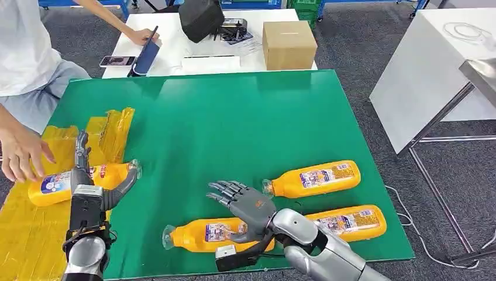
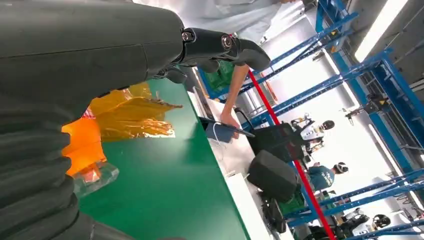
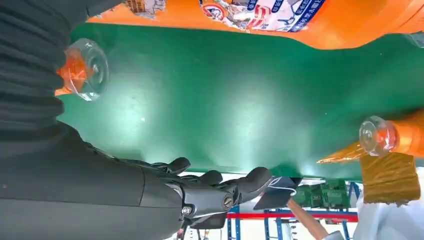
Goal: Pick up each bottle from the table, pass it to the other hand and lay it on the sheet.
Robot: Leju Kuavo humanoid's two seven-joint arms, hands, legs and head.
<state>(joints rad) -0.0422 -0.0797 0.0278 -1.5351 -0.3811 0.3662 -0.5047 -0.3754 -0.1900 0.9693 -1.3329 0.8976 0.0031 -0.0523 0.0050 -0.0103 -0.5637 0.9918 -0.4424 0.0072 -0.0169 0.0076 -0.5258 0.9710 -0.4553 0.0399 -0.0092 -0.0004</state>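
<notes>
A: The biggest thing is the green-topped bench (image 1: 234, 117). At its left end lies a crinkled yellow sheet (image 1: 23, 234).

B: And the orange bottles?

A: Four show in the head view, all lying on their sides. One orange bottle on the sheet (image 1: 52, 186) sits at the left edge with its clear cap toward the green; a person's hand (image 1: 20, 153) rests on its far end, and the left robot hand (image 1: 88, 187) is at it, fingers spread over the bottle and thumb out beside the cap. The robot hand is open, not gripping.

B: The other three?

A: On the green. The upper bottle (image 1: 313, 178) lies right of centre, the right-hand bottle (image 1: 351, 222) nearer the front edge, and the front bottle (image 1: 210, 233) left of that, partly under the right robot hand (image 1: 245, 205).

B: Is that one holding anything?

A: No. It hovers wide, fingers stretched apart toward the sheet.

B: Behind the bench?

A: A white table (image 1: 175, 35) carries a cardboard box (image 1: 289, 44), a black bag (image 1: 200, 19) and a phone (image 1: 117, 61).
</notes>
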